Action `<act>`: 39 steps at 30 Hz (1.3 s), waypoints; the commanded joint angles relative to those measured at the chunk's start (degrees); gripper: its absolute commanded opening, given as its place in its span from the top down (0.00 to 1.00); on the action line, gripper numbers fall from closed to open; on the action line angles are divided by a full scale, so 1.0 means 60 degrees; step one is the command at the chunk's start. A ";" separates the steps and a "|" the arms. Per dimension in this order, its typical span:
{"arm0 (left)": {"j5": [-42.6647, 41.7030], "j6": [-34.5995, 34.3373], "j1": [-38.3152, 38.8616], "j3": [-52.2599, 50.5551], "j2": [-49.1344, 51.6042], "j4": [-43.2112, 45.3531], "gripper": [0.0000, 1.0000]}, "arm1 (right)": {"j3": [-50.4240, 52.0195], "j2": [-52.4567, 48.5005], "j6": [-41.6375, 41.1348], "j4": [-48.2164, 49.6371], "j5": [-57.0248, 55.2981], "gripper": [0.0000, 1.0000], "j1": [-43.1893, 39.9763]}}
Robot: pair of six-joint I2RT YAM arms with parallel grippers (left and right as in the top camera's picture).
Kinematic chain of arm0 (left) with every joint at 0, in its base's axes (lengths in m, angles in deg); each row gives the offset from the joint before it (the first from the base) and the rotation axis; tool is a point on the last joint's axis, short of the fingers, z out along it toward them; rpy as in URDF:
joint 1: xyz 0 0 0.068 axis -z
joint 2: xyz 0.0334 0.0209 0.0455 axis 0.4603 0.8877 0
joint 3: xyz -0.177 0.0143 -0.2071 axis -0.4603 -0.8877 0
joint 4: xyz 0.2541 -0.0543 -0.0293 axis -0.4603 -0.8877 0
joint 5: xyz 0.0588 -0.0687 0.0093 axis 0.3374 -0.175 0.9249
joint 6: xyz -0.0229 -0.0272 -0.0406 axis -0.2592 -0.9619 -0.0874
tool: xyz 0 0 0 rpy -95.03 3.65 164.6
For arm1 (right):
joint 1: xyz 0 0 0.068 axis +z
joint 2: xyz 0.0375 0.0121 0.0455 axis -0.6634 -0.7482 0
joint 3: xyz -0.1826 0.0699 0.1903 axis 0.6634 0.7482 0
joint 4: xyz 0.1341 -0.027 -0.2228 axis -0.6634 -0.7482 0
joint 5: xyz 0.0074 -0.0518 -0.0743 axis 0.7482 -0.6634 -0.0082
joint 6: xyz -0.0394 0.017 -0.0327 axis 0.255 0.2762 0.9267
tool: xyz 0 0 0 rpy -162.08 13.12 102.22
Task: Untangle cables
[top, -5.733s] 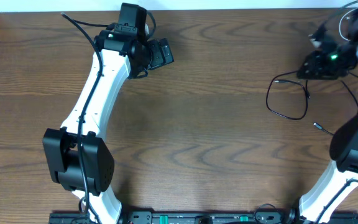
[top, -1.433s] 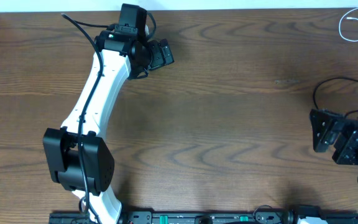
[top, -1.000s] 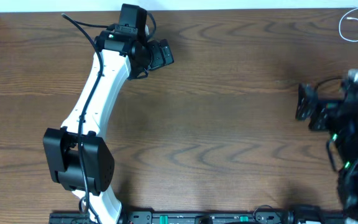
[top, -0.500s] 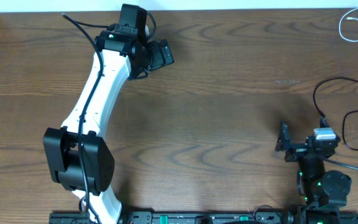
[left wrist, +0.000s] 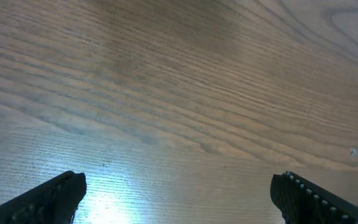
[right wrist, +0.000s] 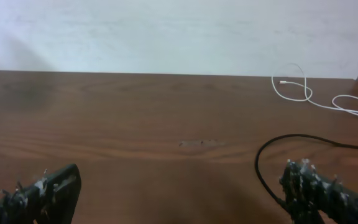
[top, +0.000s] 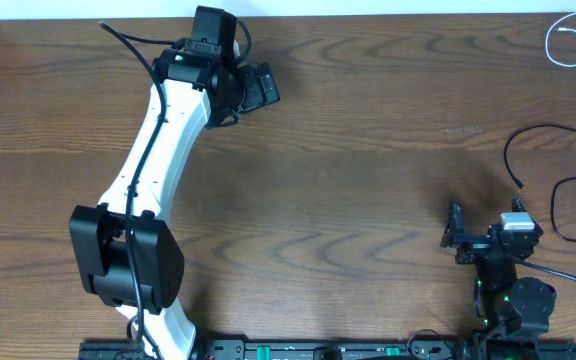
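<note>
The white cable [top: 550,42] lies coiled in the far right corner of the table, apart from the black cable [top: 508,155], which loops along the right edge. In the right wrist view the white cable [right wrist: 303,93] is far right, and the black cable [right wrist: 261,163] curves close to the right finger. My right gripper [top: 490,238] [right wrist: 182,193] is low at the near right, open and empty, just left of the black loops. My left gripper [top: 253,88] [left wrist: 179,202] hangs open over bare wood at the far left, holding nothing.
The wooden table [top: 368,180] ends at a white wall [right wrist: 166,31] at the back. The left arm [top: 153,160] stretches diagonally across the left half. A black equipment rail [top: 318,350] runs along the near edge.
The right arm has drawn back from the right middle of the table and folded down near the front edge. The black cable lies uncovered beside it. The left arm has not moved.
</note>
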 commanded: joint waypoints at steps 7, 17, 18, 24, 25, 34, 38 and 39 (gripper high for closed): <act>0.0062 -0.0055 -0.0004 -0.0044 0.0062 -0.0022 0.01 | 0.0040 0.0091 0.0069 -0.0015 -0.0120 0.01 0.0025; 0.0062 -0.0055 -0.0004 -0.0044 0.0062 -0.0022 0.01 | 0.0040 0.0091 0.0073 -0.0015 -0.0120 0.01 0.0025; 0.0062 -0.0055 -0.0004 -0.0044 0.0062 -0.0025 0.01 | 0.0040 0.0087 0.0069 -0.0015 -0.0120 0.01 0.0025; 0.0066 -0.0051 -0.0040 -0.0044 0.0044 -0.0029 0.01 | 0.0040 0.0087 0.0069 -0.0015 -0.0117 0.01 0.0025; 0.0062 -0.0051 -0.0040 -0.0044 -0.0029 -0.0040 0.01 | 0.0040 0.0087 0.0073 -0.0011 -0.0117 0.01 0.0025; 0.0441 0.2317 -0.0127 -0.0608 -0.2430 0.0474 0.01 | 0.0040 0.0087 0.0069 -0.0015 -0.0120 0.01 0.0025; 0.0561 0.2459 -0.0484 -0.2200 -0.4419 0.1781 0.01 | 0.0040 0.0087 0.0069 -0.0015 -0.0120 0.01 0.0025; 0.0565 0.2463 -0.0696 -0.2994 -0.5217 0.2160 0.00 | 0.0040 0.0087 0.0069 -0.0011 -0.0120 0.01 0.0025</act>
